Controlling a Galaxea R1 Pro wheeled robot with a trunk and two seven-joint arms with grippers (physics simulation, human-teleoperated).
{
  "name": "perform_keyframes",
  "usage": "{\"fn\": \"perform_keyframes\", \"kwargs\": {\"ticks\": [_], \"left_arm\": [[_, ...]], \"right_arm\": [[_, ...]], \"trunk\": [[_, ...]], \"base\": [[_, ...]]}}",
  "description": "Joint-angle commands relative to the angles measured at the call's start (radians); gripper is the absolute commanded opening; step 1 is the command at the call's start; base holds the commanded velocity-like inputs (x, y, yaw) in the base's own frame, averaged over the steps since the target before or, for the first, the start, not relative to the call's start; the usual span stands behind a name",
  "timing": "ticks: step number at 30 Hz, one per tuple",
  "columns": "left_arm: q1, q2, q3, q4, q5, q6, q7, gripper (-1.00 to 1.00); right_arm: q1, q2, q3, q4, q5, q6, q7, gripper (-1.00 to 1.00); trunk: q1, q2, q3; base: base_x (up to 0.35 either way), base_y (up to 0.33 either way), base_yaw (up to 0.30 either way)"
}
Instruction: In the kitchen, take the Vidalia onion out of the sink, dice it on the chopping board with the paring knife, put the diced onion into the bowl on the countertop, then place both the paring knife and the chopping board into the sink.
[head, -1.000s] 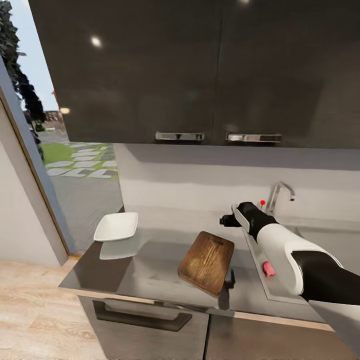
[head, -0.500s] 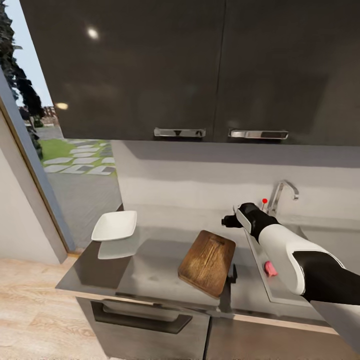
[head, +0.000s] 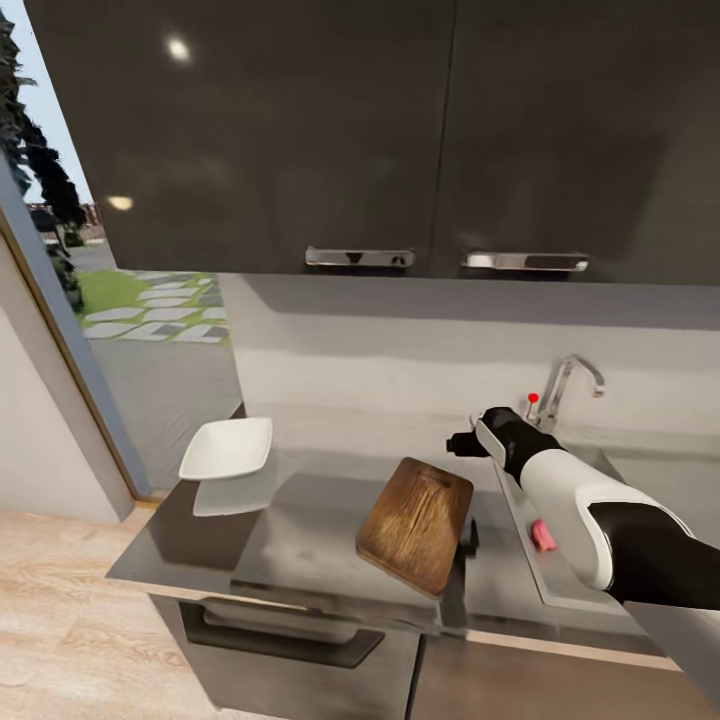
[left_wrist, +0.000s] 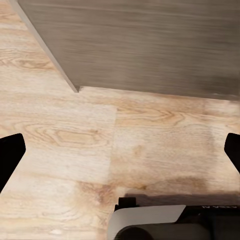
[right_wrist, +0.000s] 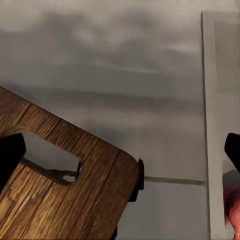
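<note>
The dark brown chopping board (head: 415, 522) (right_wrist: 60, 195) lies tilted on the grey countertop (head: 300, 530), its handle hole toward the wall. The white bowl (head: 227, 447) sits at the countertop's left end. My right gripper (head: 460, 443) (right_wrist: 120, 152) hovers open over the counter between the board's far corner and the sink (head: 512, 515), nothing between its fingers. A small pinkish-red object (head: 543, 537) (right_wrist: 233, 210), apparently the onion, lies inside the sink's moulded edge, partly hidden by my right arm. My left gripper (left_wrist: 120, 155) hangs open above the wooden floor. The onion is in view.
The chrome tap (head: 565, 380) with its red dot (head: 533, 397) stands behind the sink. Dark wall cabinets (head: 400, 130) hang low over the counter. A small dark shape (head: 466, 540) sits at the board's right edge. A glass door (head: 60, 300) opens at the left.
The whole view has shifted a little, so the camera moved. My right gripper keeps its place over the counter beside the sink. Nothing was taken hold of.
</note>
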Motion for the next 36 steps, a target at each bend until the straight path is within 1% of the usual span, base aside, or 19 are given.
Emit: {"fn": "perform_keyframes", "kwargs": {"ticks": [1, 6, 17, 21, 24, 36], "left_arm": [[0.000, 0.000, 0.000, 0.000, 0.000, -0.002, 0.000, 1.00], [0.000, 0.000, 0.001, 0.000, 0.000, -0.002, 0.000, 1.00], [0.000, 0.000, 0.001, 0.000, 0.000, -0.003, 0.000, 1.00], [0.000, 0.000, 0.001, 0.000, 0.000, -0.003, 0.000, 1.00], [0.000, 0.000, 0.001, 0.001, 0.000, -0.002, 0.000, 1.00], [0.000, 0.000, 0.000, 0.013, -0.002, -0.002, -0.001, 1.00]], "right_arm": [[-0.001, 0.000, 0.000, -0.001, 0.000, 0.005, -0.002, 1.00], [-0.001, -0.001, 0.000, -0.001, 0.000, 0.005, -0.002, 1.00], [-0.001, 0.001, 0.002, 0.005, -0.001, 0.004, -0.002, 1.00], [-0.001, 0.002, 0.002, 0.019, -0.001, -0.017, -0.002, 1.00], [-0.001, 0.002, 0.002, 0.045, -0.001, -0.047, -0.002, 1.00], [-0.001, 0.003, 0.002, 0.059, -0.001, -0.058, -0.002, 1.00]], "trunk": [[0.001, -0.002, -0.004], [0.001, -0.002, -0.012], [0.001, -0.002, -0.029], [0.001, -0.002, -0.035], [0.001, -0.002, -0.040], [0.001, -0.002, -0.059]], "base": [[0.197, 0.000, 0.000], [0.122, 0.000, 0.000], [0.009, 0.000, 0.000], [0.000, 0.000, 0.000], [0.000, 0.000, 0.000], [-0.002, 0.001, 0.000]]}}
